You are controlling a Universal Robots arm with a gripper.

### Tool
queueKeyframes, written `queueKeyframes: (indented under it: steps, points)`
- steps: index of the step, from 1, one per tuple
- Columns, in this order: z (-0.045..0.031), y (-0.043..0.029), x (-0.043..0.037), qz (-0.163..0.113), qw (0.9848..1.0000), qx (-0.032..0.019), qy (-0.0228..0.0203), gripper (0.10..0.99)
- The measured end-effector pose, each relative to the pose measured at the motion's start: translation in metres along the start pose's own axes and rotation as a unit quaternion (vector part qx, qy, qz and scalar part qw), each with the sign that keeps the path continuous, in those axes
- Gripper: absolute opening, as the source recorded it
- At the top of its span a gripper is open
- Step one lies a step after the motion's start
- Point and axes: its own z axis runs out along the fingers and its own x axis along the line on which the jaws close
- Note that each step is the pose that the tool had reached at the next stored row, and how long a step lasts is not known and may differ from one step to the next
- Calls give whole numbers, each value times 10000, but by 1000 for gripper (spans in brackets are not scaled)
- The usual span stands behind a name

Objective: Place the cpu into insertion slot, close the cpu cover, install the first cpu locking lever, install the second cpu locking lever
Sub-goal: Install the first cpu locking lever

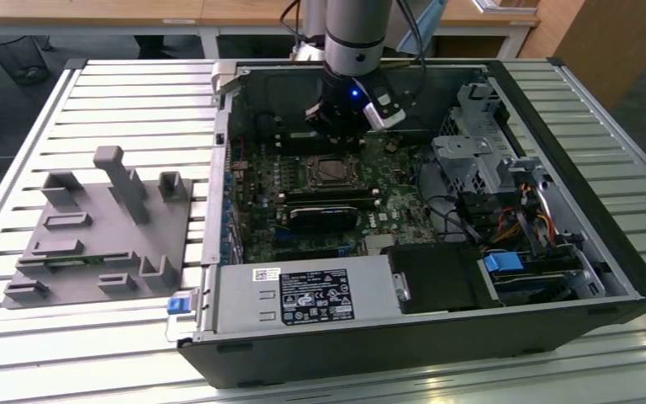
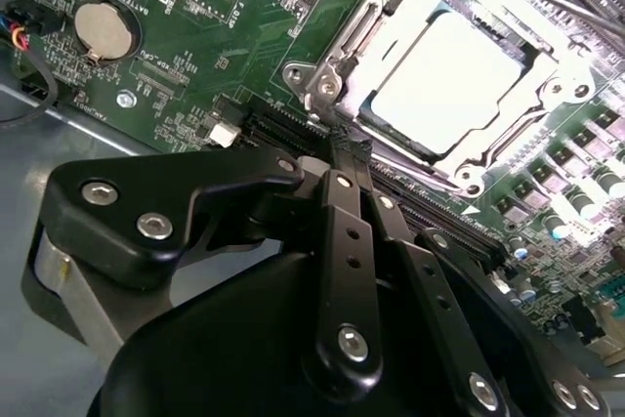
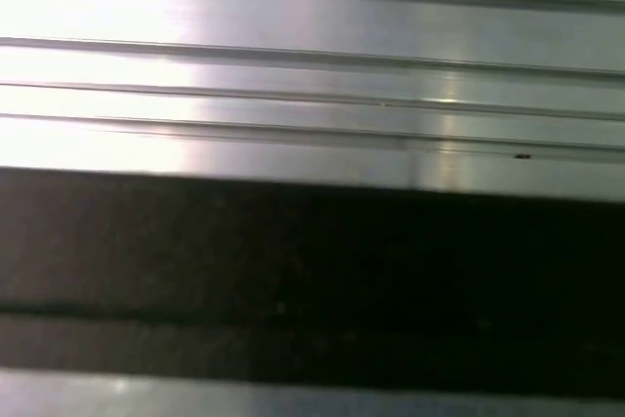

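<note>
Your scene is unevenly lit — glare whitens the cpu (image 2: 444, 75) in the second wrist view; the hand (image 2: 337, 158) looms dark and soft.

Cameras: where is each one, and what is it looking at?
Exterior view: off the arm, above, looking down into the open computer case; the arm and gripper hang over the motherboard.
Second wrist view: on the wrist, looking past the gripper's black linkage at the cpu under the cpu cover.
First wrist view: on the wrist, facing ribbed metal slats and a dark band.
Shared: the exterior and second wrist views both show the cpu.
</note>
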Motion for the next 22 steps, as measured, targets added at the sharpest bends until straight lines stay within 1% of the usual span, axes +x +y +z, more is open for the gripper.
queueKeyframes:
  steps: [3,4,10,12,17,21,22]
  points:
    - [4,1,0,-1,10000,87,3,106]
    - [4,2,0,-2,10000,99,4,106]
    - [9,26,-1,-1,9999,101,4,106]
    - [13,27,-2,-2,9999,113,4,106]
    - [14,28,-2,-1,9999,117,4,106]
    - [24,30,-3,-2,9998,179,8,106]
    - [26,31,-3,-2,9998,188,8,106]
